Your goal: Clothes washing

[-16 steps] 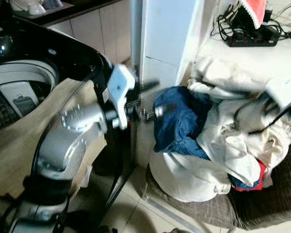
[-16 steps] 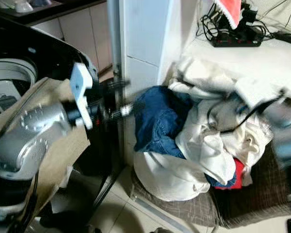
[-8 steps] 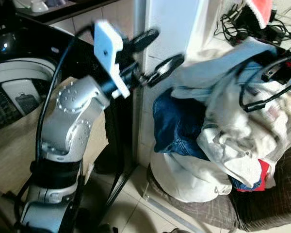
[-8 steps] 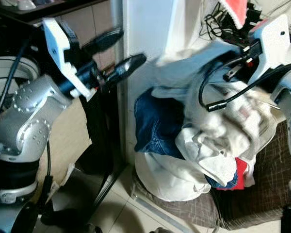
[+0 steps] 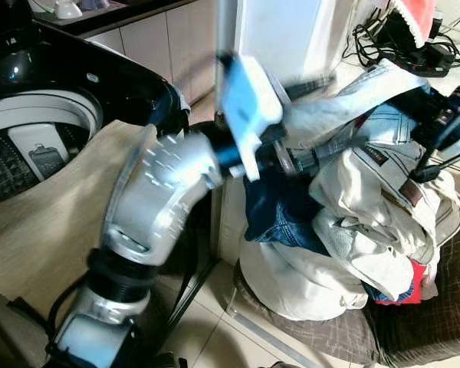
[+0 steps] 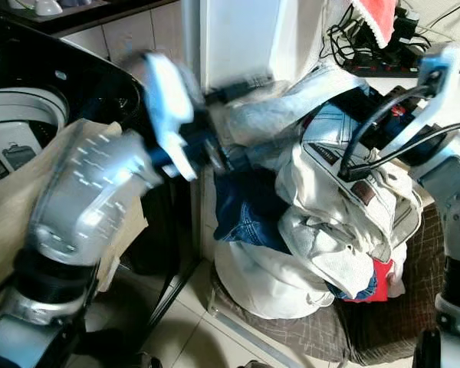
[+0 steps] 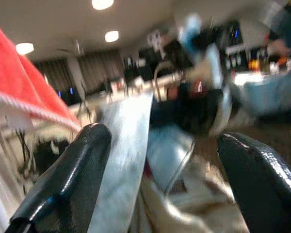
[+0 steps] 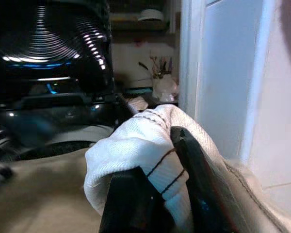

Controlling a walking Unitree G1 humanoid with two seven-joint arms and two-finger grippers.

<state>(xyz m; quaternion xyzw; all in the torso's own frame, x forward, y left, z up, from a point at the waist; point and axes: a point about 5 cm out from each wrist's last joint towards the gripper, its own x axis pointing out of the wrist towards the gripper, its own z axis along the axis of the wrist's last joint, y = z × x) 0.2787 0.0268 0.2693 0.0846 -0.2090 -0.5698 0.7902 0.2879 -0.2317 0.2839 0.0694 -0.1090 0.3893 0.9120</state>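
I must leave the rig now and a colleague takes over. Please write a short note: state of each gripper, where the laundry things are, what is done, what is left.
Right gripper: shut on a fold of the cream garment, lifted at the top of the clothes pile.
Left gripper: open, fingers on either side of a pale cloth at the pile, not gripping.
Washing machine: at the robot's left, lid open; no clothes can be made out inside.
Done: one garment gripped.
Left: carry it to the drum, then the blue jeans and the rest.

A heaped pile of cream-white cotton clothes (image 5: 368, 230) sits on the right, with crumpled dark blue denim jeans (image 5: 280, 215) tucked into its left side (a red scrap shows low on the right). On the far left stands the open black top-loading washing machine (image 5: 77, 84).
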